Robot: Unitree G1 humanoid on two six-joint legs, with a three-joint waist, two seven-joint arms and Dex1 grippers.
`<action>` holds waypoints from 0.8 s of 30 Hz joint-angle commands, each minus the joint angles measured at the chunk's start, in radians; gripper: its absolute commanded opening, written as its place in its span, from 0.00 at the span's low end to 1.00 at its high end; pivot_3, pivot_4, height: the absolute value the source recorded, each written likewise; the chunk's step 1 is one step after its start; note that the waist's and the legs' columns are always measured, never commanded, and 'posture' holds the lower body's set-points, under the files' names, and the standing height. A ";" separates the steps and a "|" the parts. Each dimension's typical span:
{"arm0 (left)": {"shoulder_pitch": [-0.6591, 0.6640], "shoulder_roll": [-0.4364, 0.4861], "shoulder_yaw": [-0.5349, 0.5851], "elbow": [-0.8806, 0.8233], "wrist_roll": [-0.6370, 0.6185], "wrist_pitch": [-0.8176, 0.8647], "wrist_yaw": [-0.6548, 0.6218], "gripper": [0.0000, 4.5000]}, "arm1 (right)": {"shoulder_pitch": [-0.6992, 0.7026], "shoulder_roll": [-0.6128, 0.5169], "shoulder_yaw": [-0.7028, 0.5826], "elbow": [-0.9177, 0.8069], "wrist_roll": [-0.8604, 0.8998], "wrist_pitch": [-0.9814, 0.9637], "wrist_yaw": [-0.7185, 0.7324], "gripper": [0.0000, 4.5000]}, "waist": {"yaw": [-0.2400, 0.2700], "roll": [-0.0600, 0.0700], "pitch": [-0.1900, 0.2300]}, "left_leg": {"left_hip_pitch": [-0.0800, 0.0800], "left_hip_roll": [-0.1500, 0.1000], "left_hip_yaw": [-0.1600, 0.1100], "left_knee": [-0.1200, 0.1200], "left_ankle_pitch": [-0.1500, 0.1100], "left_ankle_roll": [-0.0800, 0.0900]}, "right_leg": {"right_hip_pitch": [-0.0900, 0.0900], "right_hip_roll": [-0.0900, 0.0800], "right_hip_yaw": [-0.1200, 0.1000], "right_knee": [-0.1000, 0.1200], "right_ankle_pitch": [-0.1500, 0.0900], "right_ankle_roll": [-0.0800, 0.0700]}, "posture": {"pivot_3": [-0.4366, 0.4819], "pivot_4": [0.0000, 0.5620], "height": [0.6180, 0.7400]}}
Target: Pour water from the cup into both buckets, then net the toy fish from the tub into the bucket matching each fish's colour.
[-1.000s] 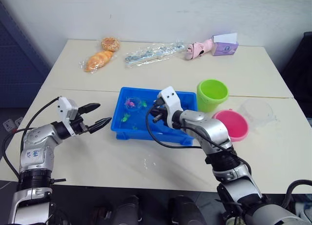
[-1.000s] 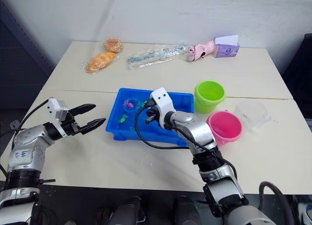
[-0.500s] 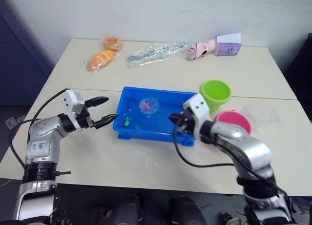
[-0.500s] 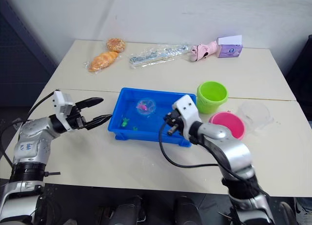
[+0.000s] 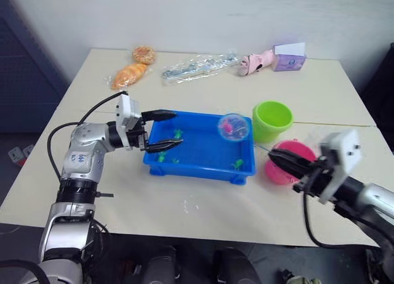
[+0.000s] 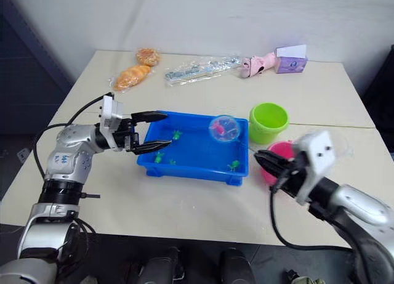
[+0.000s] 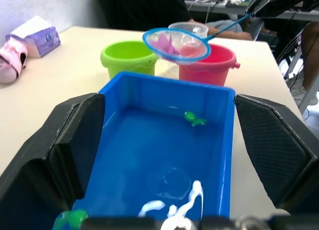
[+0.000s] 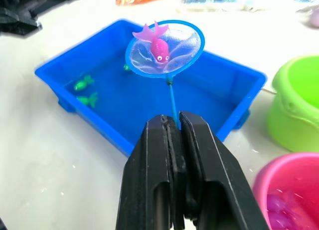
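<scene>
Blue tub (image 5: pixel 197 153) sat mid-frame on the table (image 5: pixel 203 204), bare surface along its near edge. Left tool (image 5: pixel 165 130) stood wide open at the tub's left rim, holding nothing. Right tool (image 8: pixel 175 125) was clamped on the net (image 8: pixel 165 49), raised over the pink bucket, the net's hoop over the tub's right end beside the green bucket (image 5: pixel 272 119), carrying a pink fish (image 8: pixel 158 46).

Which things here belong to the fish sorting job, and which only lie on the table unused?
Job: shallow blue plastic tub, light-blue hoop net holding a pink toy fish, lime green bucket, pink bucket, clear plastic cup.
Lying about: bagged orange pastries, purple box.
</scene>
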 commanded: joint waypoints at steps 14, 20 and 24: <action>-0.076 -0.138 -0.072 0.060 0.013 -0.037 -0.063 0.99 | 0.671 0.033 -0.273 0.121 -0.467 -0.696 0.118 0.00 | 0.027 0.000 0.000 | 0.004 0.000 0.000 0.001 -0.002 0.003 | 0.008 0.002 0.001 -0.012 0.002 0.003 | 0.48 0.27 1.00; -0.072 -0.151 -0.078 0.052 0.016 -0.039 -0.061 0.99 | 0.695 0.094 -0.174 0.218 -0.656 -1.023 0.106 0.00 | 0.022 0.001 0.000 | 0.004 0.000 0.000 0.000 -0.001 0.001 | 0.008 0.003 0.001 -0.011 0.001 0.003 | 0.48 0.27 1.00; -0.072 -0.155 -0.078 0.050 0.021 -0.035 -0.060 0.99 | 0.744 0.097 -0.124 0.295 -0.796 -1.238 0.096 0.00 | 0.022 0.001 0.000 | 0.005 0.000 0.000 0.000 -0.001 0.000 | 0.008 0.003 0.001 -0.011 0.001 0.003 | 0.48 0.27 1.00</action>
